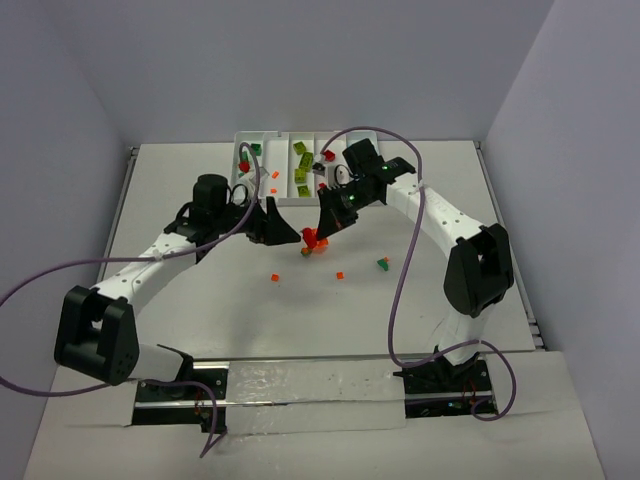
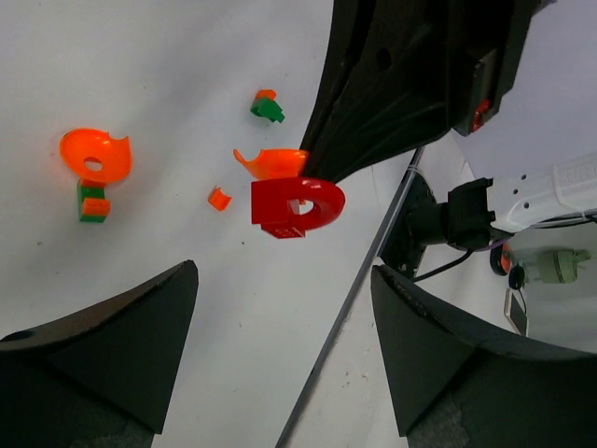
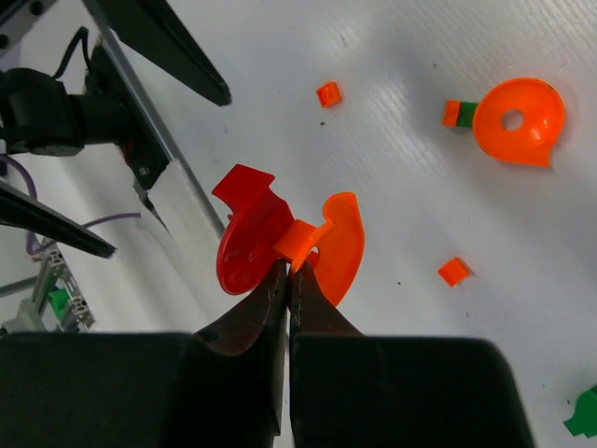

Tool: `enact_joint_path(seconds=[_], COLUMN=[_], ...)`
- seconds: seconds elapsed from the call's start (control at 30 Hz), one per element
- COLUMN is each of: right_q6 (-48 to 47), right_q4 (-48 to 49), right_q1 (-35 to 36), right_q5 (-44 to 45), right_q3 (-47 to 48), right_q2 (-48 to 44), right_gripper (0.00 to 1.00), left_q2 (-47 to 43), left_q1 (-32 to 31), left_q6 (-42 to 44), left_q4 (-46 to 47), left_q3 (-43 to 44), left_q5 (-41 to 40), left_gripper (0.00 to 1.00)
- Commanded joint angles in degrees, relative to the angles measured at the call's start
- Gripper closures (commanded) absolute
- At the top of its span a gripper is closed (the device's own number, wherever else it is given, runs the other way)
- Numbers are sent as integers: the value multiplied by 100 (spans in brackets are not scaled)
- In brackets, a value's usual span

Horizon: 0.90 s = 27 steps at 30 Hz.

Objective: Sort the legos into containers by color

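Pinches with the right tool (image 3: 287,271), fingers pressed together with no gap, the small orange tab of a red-and-orange piece (image 3: 244,247), low centre in the right wrist view: red curved shell to the left of the tab, orange curved shell to the right. That piece hangs well above the tabletop (image 3: 420,187).

Spreads the left tool (image 2: 283,277) wide, one dark finger at lower left and one at lower right of the left wrist view, neither touching anything. Just above that gap, the same piece, red ring in front, orange behind, against the black right tool.

Farther out, loose on the tabletop:
- an orange ring (image 3: 518,119) at upper right of the right wrist view, with a small orange-and-green brick (image 3: 459,113) touching its left side
- two small orange bits (image 3: 327,94), apart from each other
- a dark green bit (image 3: 583,413), cut off by the lower right edge

From above, both tools close together at frame centre over a red-orange cluster too small to separate. At upper centre, the white tray (image 1: 262,137) holding red, dark green and lime legos (image 1: 300,148); right end hidden behind the right arm (image 1: 430,205), compartment walls hard to make out.
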Motion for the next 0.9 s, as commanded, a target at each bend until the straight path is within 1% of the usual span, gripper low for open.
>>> enact_joint_path(seconds=[0.0, 0.27, 0.43, 0.5, 0.6, 0.8, 0.87], right_q6=[328, 390, 429, 452, 465, 481, 450], right_q4=[323, 381, 409, 409, 418, 444, 453], right_q1=[29, 46, 57, 64, 73, 73, 69], right_q5=[-307, -460, -528, -553, -577, -526, -372], right_q3=[153, 49, 22, 21, 28, -5, -49], right_q2=[-225, -382, -445, -456, -474, -516, -546], right_gripper=[100, 100, 100, 100, 100, 100, 100], left_q2=[252, 533, 618, 639, 682, 757, 762], left_q1=[-178, -269, -390, -425, -502, -536, -532], left_q6=[-236, -228, -190, -190, -198, -216, -181], left_q4=[335, 312, 143, 127, 146, 145, 97], left_q3=[422, 618, 705, 721, 746, 789, 812], left_q5=[-180, -348, -395, -395, -393, -325, -299], left_gripper=[17, 28, 35, 37, 45, 66, 78])
